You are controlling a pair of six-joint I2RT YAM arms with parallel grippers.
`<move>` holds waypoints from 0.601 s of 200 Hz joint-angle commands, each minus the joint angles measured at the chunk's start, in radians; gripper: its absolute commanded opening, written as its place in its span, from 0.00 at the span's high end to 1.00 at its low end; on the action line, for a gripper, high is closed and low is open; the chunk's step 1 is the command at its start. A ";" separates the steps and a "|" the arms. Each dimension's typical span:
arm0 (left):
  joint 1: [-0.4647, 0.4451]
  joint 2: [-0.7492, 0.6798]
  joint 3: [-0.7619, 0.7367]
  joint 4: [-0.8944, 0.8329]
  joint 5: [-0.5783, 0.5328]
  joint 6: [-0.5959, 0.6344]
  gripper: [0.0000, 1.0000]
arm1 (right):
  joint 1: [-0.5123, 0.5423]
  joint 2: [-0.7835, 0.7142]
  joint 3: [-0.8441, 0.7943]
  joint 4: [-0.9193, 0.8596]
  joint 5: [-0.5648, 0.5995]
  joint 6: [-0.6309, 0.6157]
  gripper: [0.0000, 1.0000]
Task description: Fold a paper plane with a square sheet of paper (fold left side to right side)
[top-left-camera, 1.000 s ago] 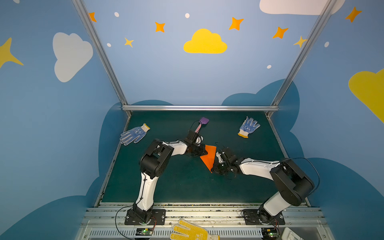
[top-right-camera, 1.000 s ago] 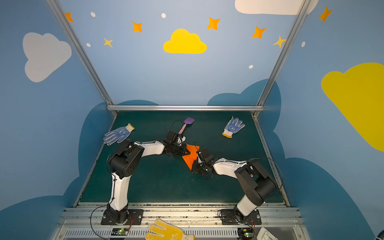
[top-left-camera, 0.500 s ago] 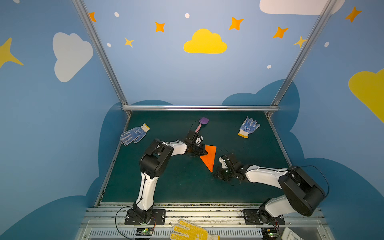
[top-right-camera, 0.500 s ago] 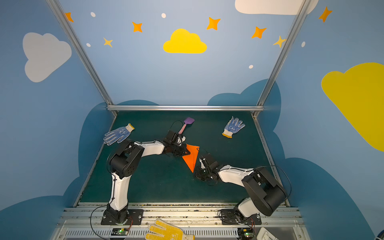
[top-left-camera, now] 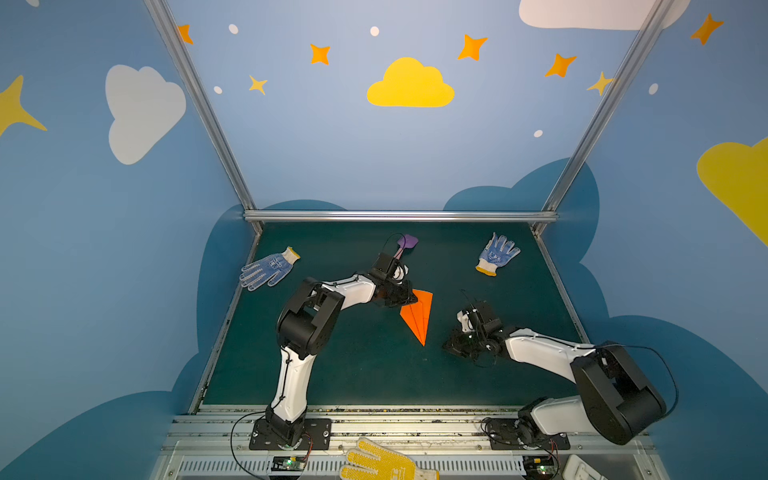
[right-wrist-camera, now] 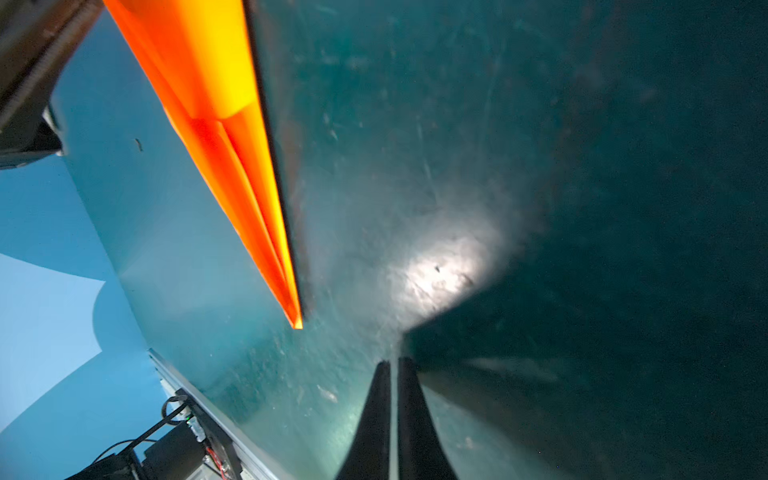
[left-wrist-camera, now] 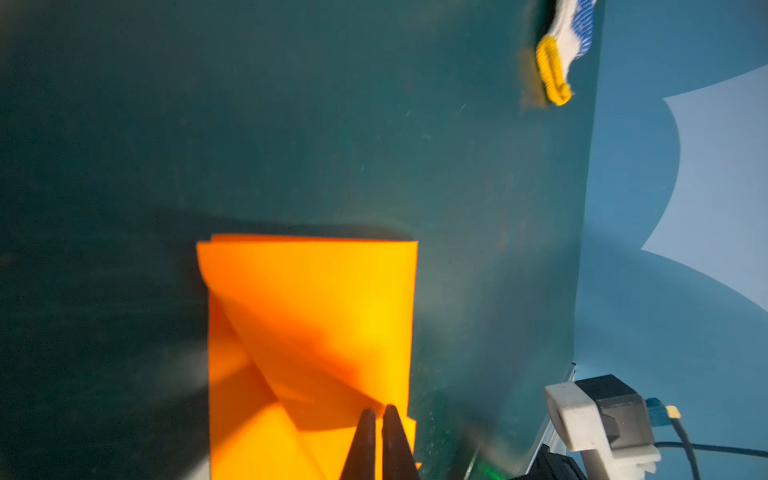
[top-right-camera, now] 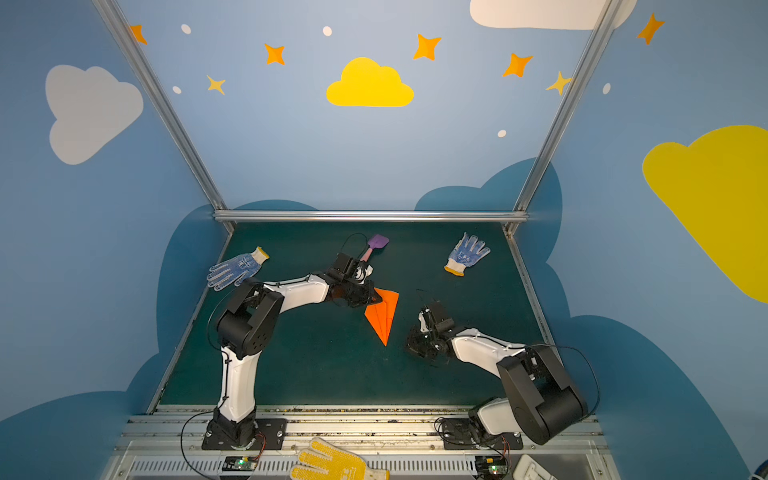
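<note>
- Top views, both: paper plane (top-left-camera: pixel 417 318) (top-right-camera: pixel 384 318) flat on the green mat (top-left-camera: pixel 353 374), about mid-table, folded to a long, narrow orange triangle. Wide end toward the back wall, sharp nose toward the front rail (top-left-camera: pixel 415 430).
- Left wrist view: wide end of the paper plane (left-wrist-camera: pixel 311 324) close up, with layered flaps and diagonal creases. Layers not quite lined up at one corner.
- At the left corner of that wide end: left gripper (top-left-camera: pixel 409 297) (top-right-camera: pixel 376 298) (left-wrist-camera: pixel 379 411), tips down on the paper, jaws closed to a hairline gap. Impossible to tell whether any paper is pinched between them or only pressed beneath.
- Right of the nose, over bare mat and apart from the paper: right gripper (top-left-camera: pixel 449 347) (top-right-camera: pixel 413 347) (right-wrist-camera: pixel 394 361), jaws almost together with only a thin slit, nothing held.
- Right wrist view: paper plane (right-wrist-camera: pixel 232 158) seen along its length, folds tapering to the point on the mat.
- Behind the left wrist, near the back: purple-headed spatula (top-left-camera: pixel 406 242), handle partly hidden by the arm.
- Back left by the mat's edge: left blue-dotted glove (top-left-camera: pixel 268 269). Back right: right blue-dotted glove (top-left-camera: pixel 496 254). Both well apart from the paper.
- Off the mat, in front of the rail: yellow dotted glove (top-left-camera: pixel 382 463).
</note>
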 commanded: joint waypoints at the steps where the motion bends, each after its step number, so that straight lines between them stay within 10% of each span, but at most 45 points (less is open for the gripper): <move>1: 0.014 -0.003 0.011 -0.051 -0.015 0.031 0.92 | -0.011 -0.014 0.016 0.051 -0.031 0.003 0.81; 120: 0.025 0.083 -0.010 -0.048 -0.042 0.042 0.94 | -0.012 0.177 0.017 0.295 -0.127 0.070 0.53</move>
